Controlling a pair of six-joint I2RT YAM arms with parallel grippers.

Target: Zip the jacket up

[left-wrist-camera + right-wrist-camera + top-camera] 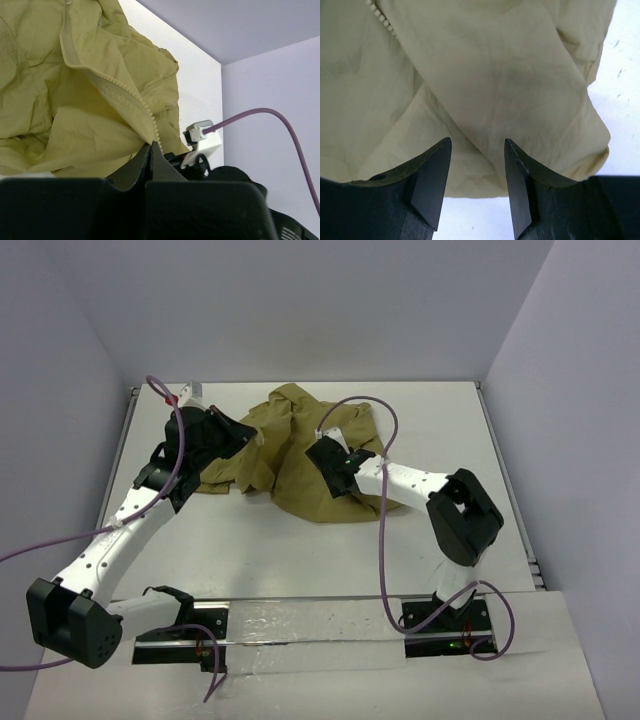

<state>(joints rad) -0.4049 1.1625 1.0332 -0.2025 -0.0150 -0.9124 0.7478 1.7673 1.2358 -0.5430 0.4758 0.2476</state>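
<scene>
No text, label, brand, number or sign can be read in any of the three views. The jacket (290, 465) shows no legible tag or print.
</scene>
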